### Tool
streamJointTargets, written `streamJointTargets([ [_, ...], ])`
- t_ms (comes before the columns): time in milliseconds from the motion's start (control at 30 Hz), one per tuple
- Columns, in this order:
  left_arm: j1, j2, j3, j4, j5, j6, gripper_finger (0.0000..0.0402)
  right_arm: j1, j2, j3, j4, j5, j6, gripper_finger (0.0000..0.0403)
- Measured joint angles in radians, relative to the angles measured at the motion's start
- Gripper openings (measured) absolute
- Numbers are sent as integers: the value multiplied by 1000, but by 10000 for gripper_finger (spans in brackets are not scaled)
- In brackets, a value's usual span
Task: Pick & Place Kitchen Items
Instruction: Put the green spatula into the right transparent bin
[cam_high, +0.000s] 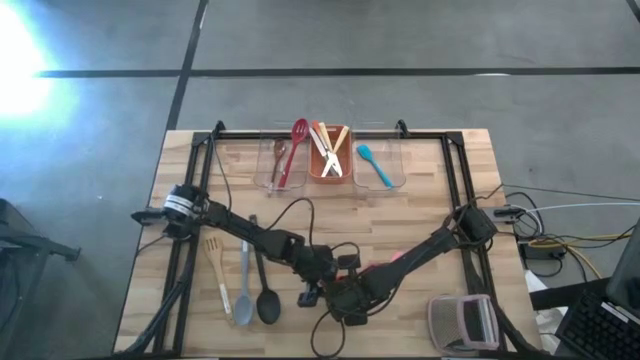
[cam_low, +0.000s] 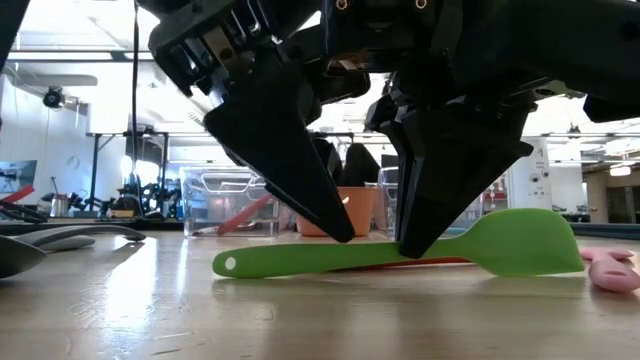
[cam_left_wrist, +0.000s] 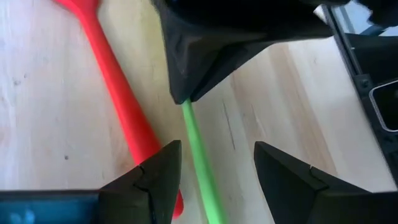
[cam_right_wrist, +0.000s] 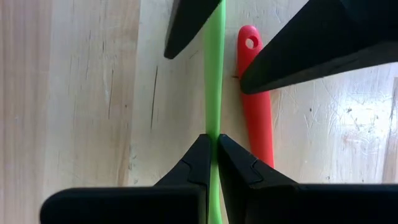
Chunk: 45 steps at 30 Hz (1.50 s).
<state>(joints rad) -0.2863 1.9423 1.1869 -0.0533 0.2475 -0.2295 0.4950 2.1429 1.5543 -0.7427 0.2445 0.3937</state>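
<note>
A green spatula (cam_low: 300, 262) is held just above the table near its front middle, hole end to the left, blade (cam_low: 525, 240) to the right. A red utensil's handle (cam_right_wrist: 256, 118) lies just behind it, alongside. My right gripper (cam_right_wrist: 214, 155) is shut on the green handle and also shows in the high view (cam_high: 347, 300). My left gripper (cam_left_wrist: 214, 177) is open just to the left of it (cam_high: 312, 292). Its fingers stand on either side of the green handle (cam_left_wrist: 198, 146) without visibly touching it. My right gripper pinches the green spatula's handle (cam_right_wrist: 214, 121) between its two fingertips, nearer the blade than the hole end. The fingers come from above, pointing down, and lie across the handle. The spatula is held level, just above the table (cam_low: 230, 265).
A wooden spatula (cam_high: 215, 265), a grey spatula (cam_high: 243, 290) and a black spoon (cam_high: 266, 298) lie at the front left. Three bins (cam_high: 328, 172) with utensils stand at the far middle. A grey-and-pink gadget (cam_high: 462, 320) sits at the front right. A pink item (cam_low: 612, 270) lies right of the blade.
</note>
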Motion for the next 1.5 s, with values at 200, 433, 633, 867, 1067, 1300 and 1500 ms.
streamJointTargets([
  [200, 0, 0, -27, 6, -5, -10, 204, 0, 0, 0, 0, -1, -1, 11],
  [433, 0, 37, -36, 66, 10, -38, 204, 0, 0, 0, 0, -1, -4, 11],
  [633, 0, 110, -35, 108, 31, -69, 204, 1, 0, 0, -1, -3, -3, 11],
  [867, -2, 113, -35, 109, -49, -61, 167, 1, -1, -2, 0, -4, -2, 11],
  [1067, -1, 130, -36, 103, -107, -37, 43, -1, -1, -3, -5, -5, 3, 11],
  [1300, 0, 130, -37, 102, -103, -30, 29, -1, -1, -3, -3, -9, 3, 11],
  [1500, 1, 130, -31, 106, -78, -23, 29, 0, -9, 11, -23, -21, 5, 14],
])
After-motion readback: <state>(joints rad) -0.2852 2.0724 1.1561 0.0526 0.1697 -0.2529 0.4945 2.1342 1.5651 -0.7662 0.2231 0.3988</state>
